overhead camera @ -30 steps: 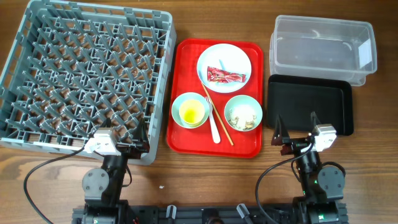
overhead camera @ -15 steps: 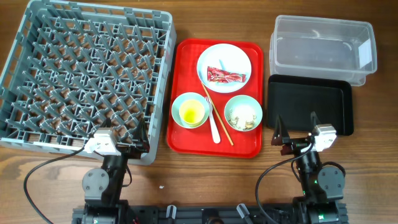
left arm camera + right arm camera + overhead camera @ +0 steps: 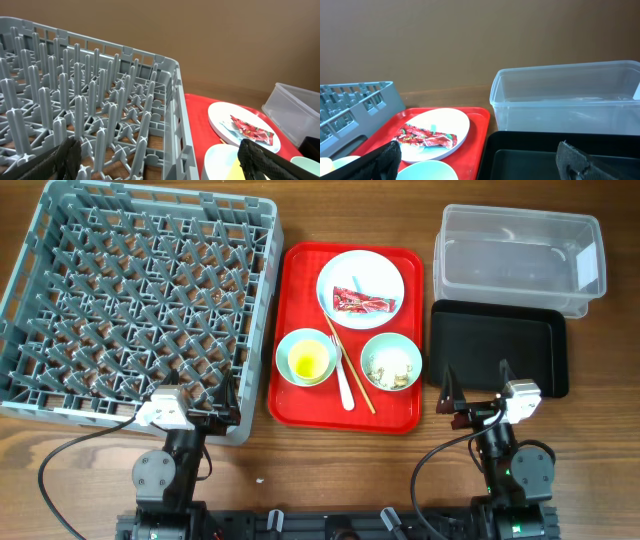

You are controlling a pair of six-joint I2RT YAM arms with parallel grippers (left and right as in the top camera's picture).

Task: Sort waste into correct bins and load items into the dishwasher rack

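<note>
On the plate (image 3: 360, 270), wrapper (image 3: 365, 303) print blurs; left gripper (image 3: 160, 156) and right gripper (image 3: 479, 159) gape wide.

Nothing legible anywhere. Print on red snack wrapper (image 3: 363, 302), upper centre, too small to read; white label (image 3: 591, 268) on clear tub (image 3: 500, 262), upper right, likewise unreadable.

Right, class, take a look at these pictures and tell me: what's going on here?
Nothing is being handled yet. Both arms sit at the near edge of the table, the left gripper and right gripper open and empty. The plate with the red wrapper, the bowl holding the yellow cup, the bowl of leftovers, the fork and the chopsticks all lie on the red tray. The grey rack, clear tub and black tray look empty.
</note>
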